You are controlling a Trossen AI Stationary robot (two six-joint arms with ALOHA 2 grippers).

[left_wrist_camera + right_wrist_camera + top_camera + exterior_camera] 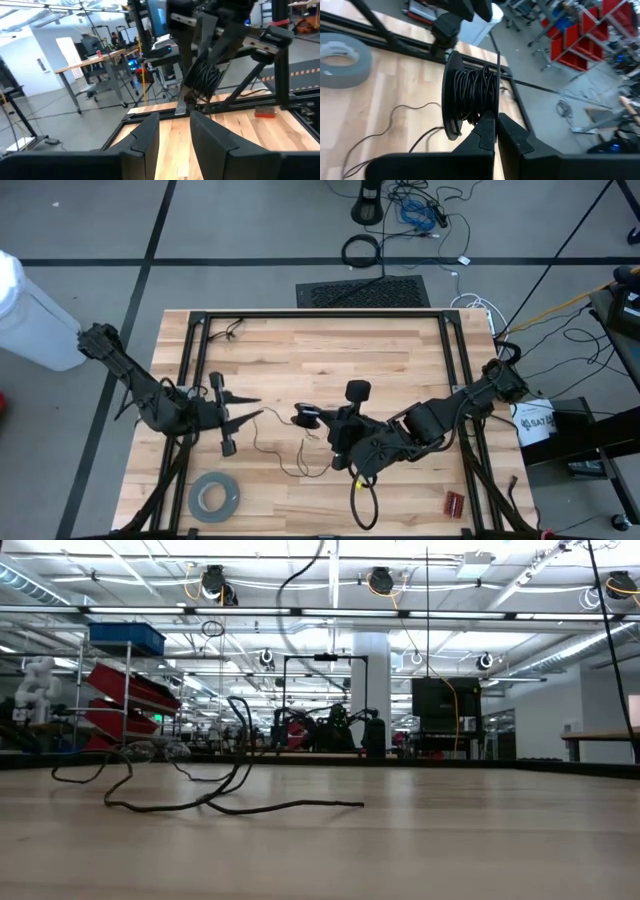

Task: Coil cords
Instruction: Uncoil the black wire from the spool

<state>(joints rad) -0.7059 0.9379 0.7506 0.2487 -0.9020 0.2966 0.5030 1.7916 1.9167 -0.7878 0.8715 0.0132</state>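
Gripping small round black plastic spool (470, 95) with right gripper (495, 117), 2 fingers closed tight at the spool's rim. Holding it lifted off light wooden slatted table (330, 360), near the middle, a bit toward the front edge. Wound with many turns of thin dark cord (280, 806) between the 2 flanges. Trailing the rest of the cord loose off the spool, down onto the table in slack bends between both grippers. Lying flat on the wood in the low view, with a couple of raised loops at one end.

Hovering left gripper (255, 411) just left of the spool, pointed at it, fingers parted with a clear gap. Holding nothing between the fingers in the left wrist view, only bare wood seen through the gap. Cannot tell from above whether 1 fingertip touches the cord's near end.

Sitting apart from the cord: wide grey tape roll (196, 498), flat on the table near the front left corner. Also small red block (455, 502) near the front right corner, well away from both grippers. Also thicker black cable loop (362, 505) at the front edge, under the right arm.
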